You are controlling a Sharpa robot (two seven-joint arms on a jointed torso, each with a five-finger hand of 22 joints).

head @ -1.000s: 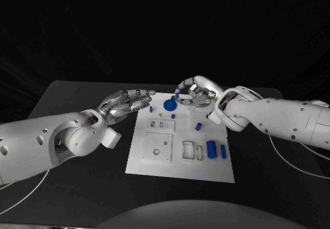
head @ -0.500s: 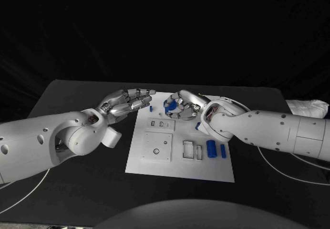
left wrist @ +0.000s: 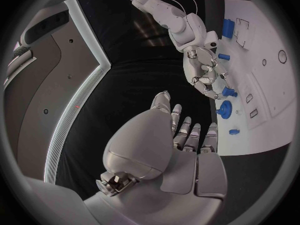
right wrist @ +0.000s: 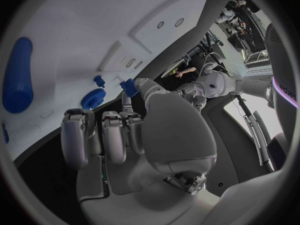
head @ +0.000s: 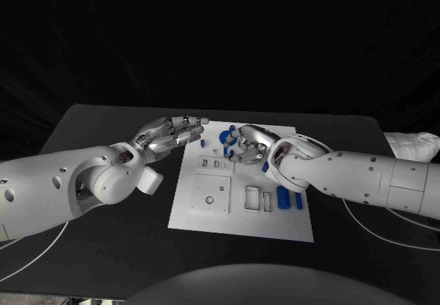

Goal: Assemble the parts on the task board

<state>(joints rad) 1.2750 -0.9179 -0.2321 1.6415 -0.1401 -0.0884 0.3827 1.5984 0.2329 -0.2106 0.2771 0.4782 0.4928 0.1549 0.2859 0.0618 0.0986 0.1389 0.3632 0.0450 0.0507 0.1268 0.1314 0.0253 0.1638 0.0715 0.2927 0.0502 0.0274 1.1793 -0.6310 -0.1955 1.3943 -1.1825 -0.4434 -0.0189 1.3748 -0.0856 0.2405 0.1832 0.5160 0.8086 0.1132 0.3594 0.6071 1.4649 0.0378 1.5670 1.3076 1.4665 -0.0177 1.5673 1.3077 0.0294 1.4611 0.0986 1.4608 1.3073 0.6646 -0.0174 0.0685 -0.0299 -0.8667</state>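
The white task board (head: 213,219) lies mid-table. My right hand (head: 247,145) hangs curled over its far end, and its fingertips pinch a small blue peg (left wrist: 228,91), which sits at the thumb tip (right wrist: 129,86). A blue gear (head: 226,135) lies just beside that hand, toward the far left corner (left wrist: 225,109). Another small blue peg (head: 203,143) stands near the far left edge. My left hand (head: 174,136) hovers off the board's far left corner with its fingers stretched out and nothing in them.
Near the board's right edge lie a thick blue cylinder (head: 282,197) and a thin blue bar (head: 298,201), beside rectangular slots (head: 251,198). A square plate with a hole (head: 210,194) sits on the left. White cables trail over the black table (head: 110,248).
My right hand has lowered onto the peg beside the gear. The left hand has stayed where it was.
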